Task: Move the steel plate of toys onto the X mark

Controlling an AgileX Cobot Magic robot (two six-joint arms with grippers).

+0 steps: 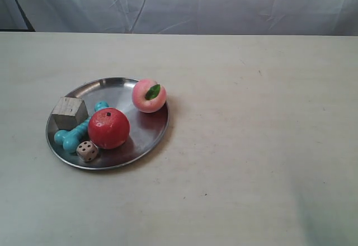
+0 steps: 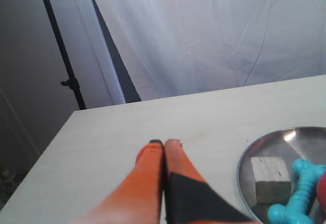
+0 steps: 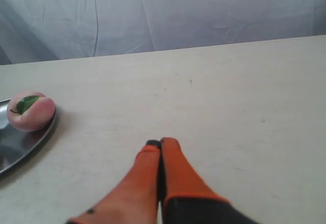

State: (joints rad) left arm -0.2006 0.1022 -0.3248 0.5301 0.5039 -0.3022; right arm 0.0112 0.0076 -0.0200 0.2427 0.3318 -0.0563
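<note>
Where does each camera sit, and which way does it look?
Exterior view: raised off the arms, looking down at the steel plate; no robot parts show.
Left wrist view: on the left arm, looking past the left end effector to the wooden cube.
Right wrist view: on the right arm, past the right end effector to the peach.
Shared: all three show the plate.

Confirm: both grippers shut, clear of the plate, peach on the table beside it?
No: the exterior view shows the peach on the steel plate, at its rim. The left gripper and right gripper are shut and clear of it.
</note>
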